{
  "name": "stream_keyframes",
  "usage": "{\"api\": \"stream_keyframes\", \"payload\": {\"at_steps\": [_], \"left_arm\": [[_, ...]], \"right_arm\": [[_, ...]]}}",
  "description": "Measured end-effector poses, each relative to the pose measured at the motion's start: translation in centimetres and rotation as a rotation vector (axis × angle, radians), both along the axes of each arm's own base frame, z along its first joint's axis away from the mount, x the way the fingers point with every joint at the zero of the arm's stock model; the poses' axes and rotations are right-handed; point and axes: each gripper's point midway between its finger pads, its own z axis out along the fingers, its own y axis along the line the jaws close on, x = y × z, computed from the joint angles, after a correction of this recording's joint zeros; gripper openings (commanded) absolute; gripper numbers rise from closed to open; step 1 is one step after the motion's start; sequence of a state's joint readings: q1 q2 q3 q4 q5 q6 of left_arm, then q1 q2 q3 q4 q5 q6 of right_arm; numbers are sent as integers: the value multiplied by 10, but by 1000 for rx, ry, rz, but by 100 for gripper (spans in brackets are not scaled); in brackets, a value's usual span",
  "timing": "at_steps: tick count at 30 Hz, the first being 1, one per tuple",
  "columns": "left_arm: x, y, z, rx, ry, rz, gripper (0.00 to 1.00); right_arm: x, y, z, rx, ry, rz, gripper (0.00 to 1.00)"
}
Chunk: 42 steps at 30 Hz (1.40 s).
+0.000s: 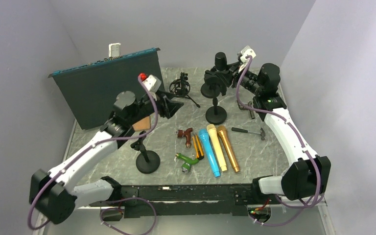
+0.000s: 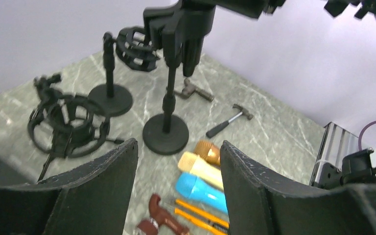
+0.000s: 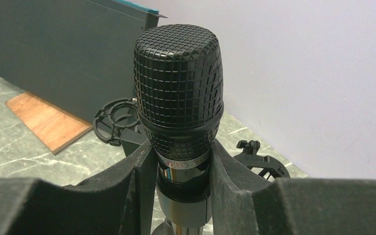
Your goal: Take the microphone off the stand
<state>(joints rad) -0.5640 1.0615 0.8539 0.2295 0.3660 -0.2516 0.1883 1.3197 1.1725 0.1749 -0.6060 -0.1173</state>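
From where I stood, the black microphone with a gridded mesh head (image 3: 178,88) sat upright at the far right of the grey marbled worktop (image 1: 254,152), seated atop its black round-based stand (image 2: 168,100). The right tool (image 3: 178,169) was clamped on it just under the head, one pad on each side of the shiny collar. The left tool (image 2: 178,147) hung above the middle of the worktop with its jaws spread wide and nothing between them, well apart from the stand. That was what worried me: nothing was pinning the base down. If the holder gripped the body tightly, I judged a straight pull would lift or tip the whole stand rather than free the microphone. It could then swing into the second black stand with a ring-shaped shock mount (image 2: 110,95) just beside it. The grip itself looked risky too. The pads met a smooth, rounded metal band, so a hard tug might let them slide up until they caught under the head, or slip off altogether. I could not see how the holder held the body, since the pads and the microphone hid it, so whether the pull should go up or forward was a guess.
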Motion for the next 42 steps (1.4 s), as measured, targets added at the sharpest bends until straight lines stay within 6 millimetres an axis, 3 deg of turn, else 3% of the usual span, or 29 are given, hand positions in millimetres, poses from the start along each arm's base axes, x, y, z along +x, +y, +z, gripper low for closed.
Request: {"api": "stream_keyframes", "payload": {"at_steps": [6,16,25,32,35,40,42], "left_arm": [[40,-42,18,-31,-63,-89,69],[99,-99,11,52,-203,-257,61],[111,-125,5,48,-285,-477,66],[109,-138,-8,13,-302,-577,63],[109,-141,-15,2,-293,-599,54],[108,-142,-15,-13,-284,-609,0],[107,-142,-15,-21,-267,-610,0]], "right_arm": [[-4,-2,0,-10,-10,18,0],[-9,-2,-1,-14,-10,61,0],[-12,0,-1,-22,-18,83,0],[-14,2,-2,-29,-23,100,0],[-14,2,-2,-31,-25,103,0],[-15,2,-6,-31,-3,108,0],[-17,3,-10,-32,15,117,0]]}}
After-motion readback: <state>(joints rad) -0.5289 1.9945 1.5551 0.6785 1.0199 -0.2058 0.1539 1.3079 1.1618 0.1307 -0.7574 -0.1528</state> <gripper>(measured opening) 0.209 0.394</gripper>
